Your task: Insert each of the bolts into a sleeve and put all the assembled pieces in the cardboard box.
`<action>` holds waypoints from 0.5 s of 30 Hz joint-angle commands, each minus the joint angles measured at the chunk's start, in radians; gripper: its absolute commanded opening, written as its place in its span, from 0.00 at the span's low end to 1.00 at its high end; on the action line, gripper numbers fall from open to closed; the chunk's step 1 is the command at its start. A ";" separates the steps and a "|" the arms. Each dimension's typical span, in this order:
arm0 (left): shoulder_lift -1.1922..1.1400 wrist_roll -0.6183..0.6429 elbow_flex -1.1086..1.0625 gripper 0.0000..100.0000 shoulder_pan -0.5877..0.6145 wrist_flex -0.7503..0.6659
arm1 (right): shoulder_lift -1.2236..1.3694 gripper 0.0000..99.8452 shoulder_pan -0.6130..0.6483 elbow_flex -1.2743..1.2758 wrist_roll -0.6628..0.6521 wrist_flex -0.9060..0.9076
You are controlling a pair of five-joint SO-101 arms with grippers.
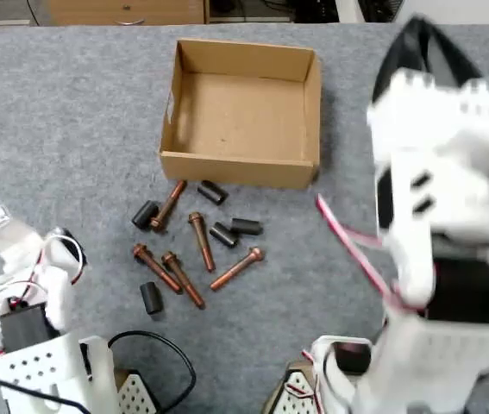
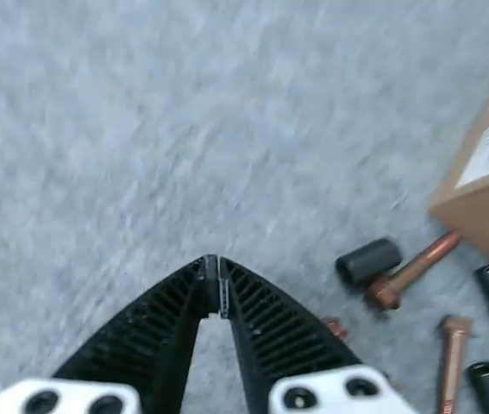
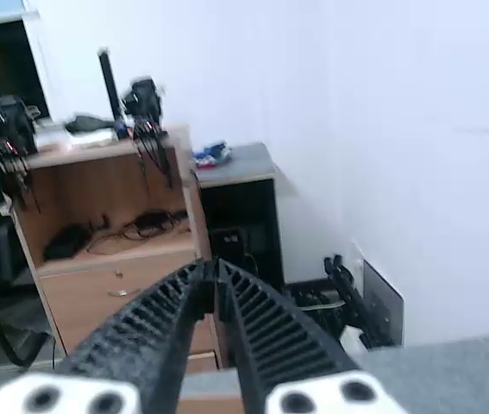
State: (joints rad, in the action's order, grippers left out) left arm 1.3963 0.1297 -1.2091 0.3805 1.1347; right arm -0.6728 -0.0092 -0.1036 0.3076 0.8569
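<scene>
Bolts (image 1: pixel 199 240) and sleeves (image 1: pixel 246 226) lie loose on the table (image 1: pixel 72 129), just in front of the cardboard box (image 1: pixel 235 170). None looks mated and nothing is boxed, so the whole job is left. Left gripper (image 2: pixel 218 278) is pressed together beside the pile. Right gripper (image 3: pixel 218 280) is pressed together and raised well clear.

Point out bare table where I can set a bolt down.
Bare: the table left of the cardboard box, and the box's own floor. Crowded: just in front of the box, where bolts and sleeves lie scattered.
</scene>
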 commanded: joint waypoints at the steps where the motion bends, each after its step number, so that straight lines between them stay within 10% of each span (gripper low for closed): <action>1: -0.004 0.006 -0.064 0.02 0.012 -0.005 | 0.199 0.01 0.104 -0.163 -0.153 -0.052; 15: -0.004 0.006 -0.342 0.02 0.014 -0.193 | 0.665 0.01 0.414 -0.541 -0.847 0.591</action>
State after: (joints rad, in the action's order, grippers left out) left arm 1.3963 0.1297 -1.5482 0.3821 0.9597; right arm -0.0621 0.3713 -0.5593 -0.4166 1.3295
